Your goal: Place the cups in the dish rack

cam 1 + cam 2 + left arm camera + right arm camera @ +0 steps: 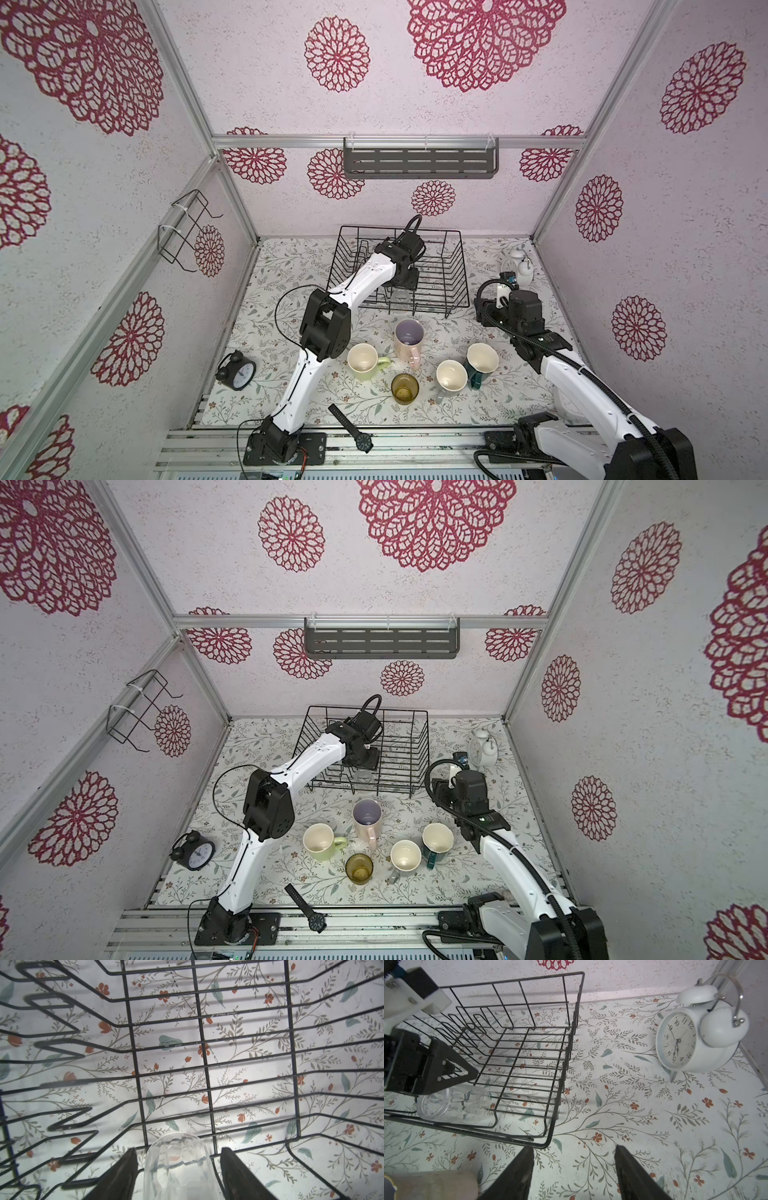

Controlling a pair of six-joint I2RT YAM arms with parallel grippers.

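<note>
A clear, smooth glass (178, 1167) lies sideways in a black wire rack (204, 1057). The left gripper (177, 1149) straddles it with jaws loose. The right gripper (574, 1147) is wide and empty.

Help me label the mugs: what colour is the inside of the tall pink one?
The tall pink mug is pale lilac inside, best seen in a top view.

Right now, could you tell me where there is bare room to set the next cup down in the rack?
The rack floor is bare from the glass back to its far and right walls. The table strip between rack and white clock is free too. Crowded: the dividers side, and the five cups in front of the rack.
</note>
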